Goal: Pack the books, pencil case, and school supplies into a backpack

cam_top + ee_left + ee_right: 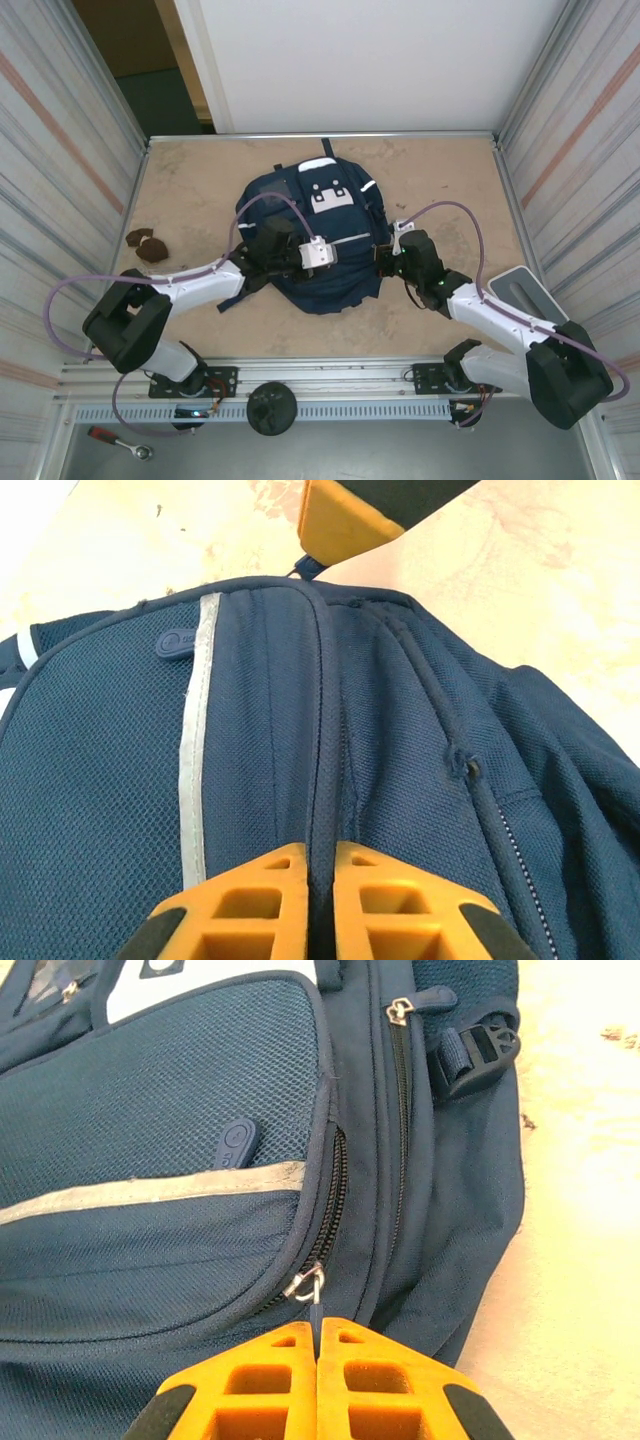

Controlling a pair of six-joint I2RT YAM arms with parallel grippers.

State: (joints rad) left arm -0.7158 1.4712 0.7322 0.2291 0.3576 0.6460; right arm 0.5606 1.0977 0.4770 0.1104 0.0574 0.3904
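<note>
Brown lumpy pieces (pixel 146 243) lie left on the beige counter (pixel 200 180), well apart from the central navy-blue fabric backpack (pixel 345 275). The left end effector (pixel 322 880) pinches its seam ridge (pixel 320 730). The right end effector (pixel 318 1360) is closed on a silver zip pull (pixel 308 1285).

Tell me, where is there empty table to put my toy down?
Bare table lies in the far right corner, between the backpack and the right wall, and in the far left corner, beyond the brown lumps. It is crowded in the middle, where the left gripper and right gripper meet the backpack.
</note>
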